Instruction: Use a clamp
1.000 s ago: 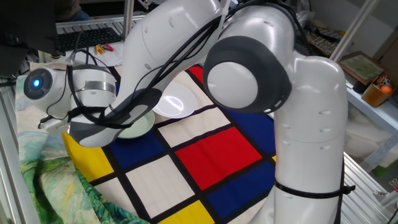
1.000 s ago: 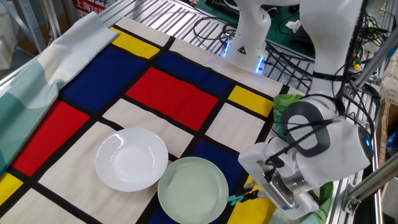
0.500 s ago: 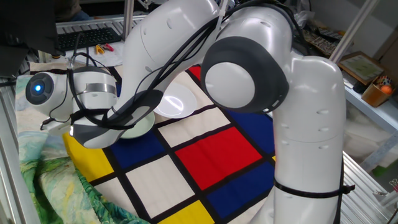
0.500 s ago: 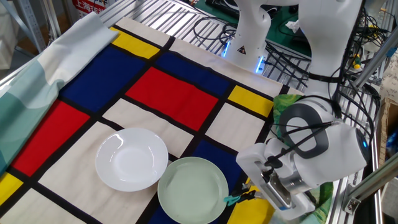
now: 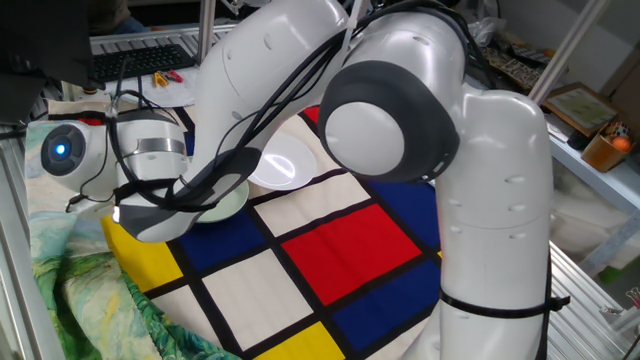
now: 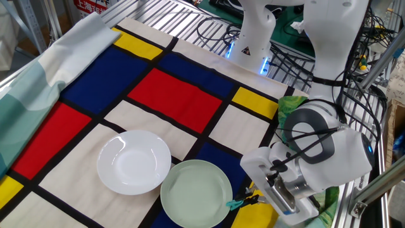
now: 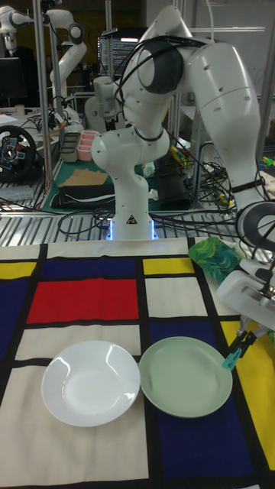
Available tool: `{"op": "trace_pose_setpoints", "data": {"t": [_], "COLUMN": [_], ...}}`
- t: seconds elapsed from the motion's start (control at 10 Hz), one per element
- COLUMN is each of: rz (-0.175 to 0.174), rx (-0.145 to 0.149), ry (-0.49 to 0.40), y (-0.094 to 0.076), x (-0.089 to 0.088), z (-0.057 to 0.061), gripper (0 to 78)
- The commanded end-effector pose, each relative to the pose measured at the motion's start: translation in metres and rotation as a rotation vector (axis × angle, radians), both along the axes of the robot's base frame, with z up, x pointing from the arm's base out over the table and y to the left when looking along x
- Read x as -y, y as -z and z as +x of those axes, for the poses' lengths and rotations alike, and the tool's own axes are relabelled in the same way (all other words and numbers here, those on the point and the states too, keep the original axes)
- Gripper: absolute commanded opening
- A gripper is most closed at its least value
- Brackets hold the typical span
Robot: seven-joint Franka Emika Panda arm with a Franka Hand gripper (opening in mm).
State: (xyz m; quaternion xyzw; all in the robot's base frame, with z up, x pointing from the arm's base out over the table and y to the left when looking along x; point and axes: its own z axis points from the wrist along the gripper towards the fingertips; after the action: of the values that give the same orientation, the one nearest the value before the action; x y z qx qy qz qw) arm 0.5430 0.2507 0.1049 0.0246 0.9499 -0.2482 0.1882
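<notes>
Your hand [image 6: 258, 197] has dropped and slid slightly toward the green plate over the last second, and the wrist housing above it has sunk with it. The clamp [image 6: 237, 203] pinched at its tips has travelled along: its teal end, which a second ago sat a little clear of the green plate [image 6: 197, 193], now lies right at that plate's rim; in the tall view the clamp [image 7: 230, 357] overlaps the rim, though you cannot tell whether it touches. In the view from behind the arm, the big elbow joint has eased slightly left and the blue-lit wrist has sunk a touch.
</notes>
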Motion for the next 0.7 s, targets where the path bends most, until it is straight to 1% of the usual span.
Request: {"op": "trace_pose_setpoints", "data": {"t": [0.1, 0.3, 0.4, 0.5, 0.7], "rz": [-0.010, -0.021, -0.019, -0.029, -0.029], "rx": [0.021, 0.031, 0.040, 0.068, 0.076], "ry": [-0.001, -0.007, -0.010, -0.027, -0.017], "y": [0.0031, 0.0043, 0.0052, 0.0099, 0.0114], "x": [-0.0012, 0.0003, 0.0011, 0.0040, 0.0056], "z": [0.0020, 0.0025, 0.0028, 0.0039, 0.0045], "gripper": [1.1, 1.1, 1.1, 1.1, 1.1]}}
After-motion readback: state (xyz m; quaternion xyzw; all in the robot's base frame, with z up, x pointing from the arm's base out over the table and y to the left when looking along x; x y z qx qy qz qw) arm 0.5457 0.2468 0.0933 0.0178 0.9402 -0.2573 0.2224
